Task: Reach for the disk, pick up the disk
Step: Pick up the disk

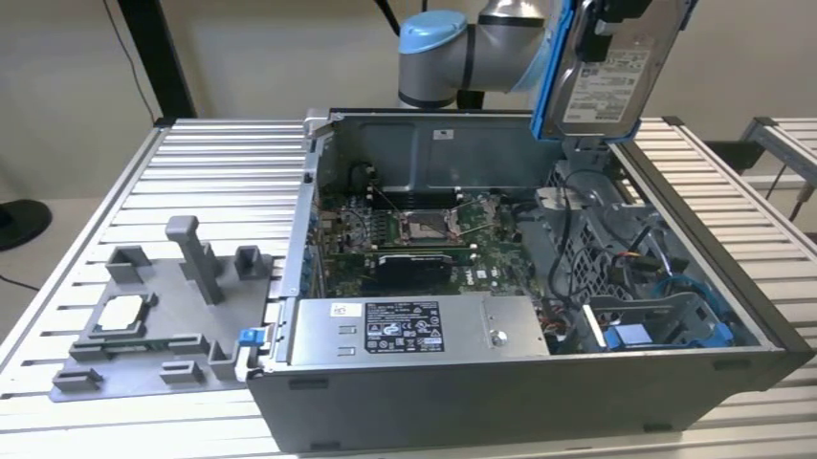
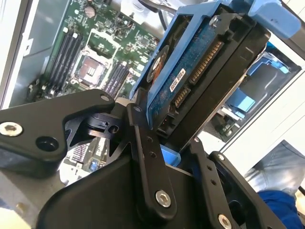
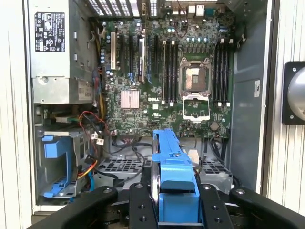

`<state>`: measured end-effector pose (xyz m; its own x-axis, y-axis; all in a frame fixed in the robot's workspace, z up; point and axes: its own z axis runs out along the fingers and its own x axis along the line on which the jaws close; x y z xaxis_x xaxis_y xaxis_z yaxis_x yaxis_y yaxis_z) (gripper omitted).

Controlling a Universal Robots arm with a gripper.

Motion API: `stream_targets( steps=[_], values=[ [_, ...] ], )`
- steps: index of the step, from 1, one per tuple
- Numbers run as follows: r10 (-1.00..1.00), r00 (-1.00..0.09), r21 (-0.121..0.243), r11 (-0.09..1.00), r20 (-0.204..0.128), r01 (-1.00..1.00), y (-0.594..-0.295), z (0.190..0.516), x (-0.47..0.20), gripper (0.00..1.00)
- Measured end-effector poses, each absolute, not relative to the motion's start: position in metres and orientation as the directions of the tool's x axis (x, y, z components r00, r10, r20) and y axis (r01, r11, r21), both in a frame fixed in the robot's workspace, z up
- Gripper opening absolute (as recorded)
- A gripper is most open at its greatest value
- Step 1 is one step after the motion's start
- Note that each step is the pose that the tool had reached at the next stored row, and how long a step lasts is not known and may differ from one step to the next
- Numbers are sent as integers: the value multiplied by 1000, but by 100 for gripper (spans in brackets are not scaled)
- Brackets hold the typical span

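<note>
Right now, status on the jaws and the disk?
Gripper shut on the disk, jaws clamping its blue-framed edges. Disk held upright, lifted above the open computer case. Nothing touching the disk besides the jaws.

I'm looking at a robotics lab or electronics workshop bench. An opened desktop computer case lies on its side on a ribbed metal tabletop, motherboard and power supply exposed. At the exterior view's left sits a grey parts fixture. Plain walls stand behind, with the arm's blue-capped joint overhead.
</note>
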<state>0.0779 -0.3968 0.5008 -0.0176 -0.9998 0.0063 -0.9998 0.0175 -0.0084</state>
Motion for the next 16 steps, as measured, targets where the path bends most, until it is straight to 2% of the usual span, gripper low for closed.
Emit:
stream_targets(
  steps=[16],
  values=[
    [-1000,-18,-8,18,6,-1000,-405,505,79,0]
  ],
)
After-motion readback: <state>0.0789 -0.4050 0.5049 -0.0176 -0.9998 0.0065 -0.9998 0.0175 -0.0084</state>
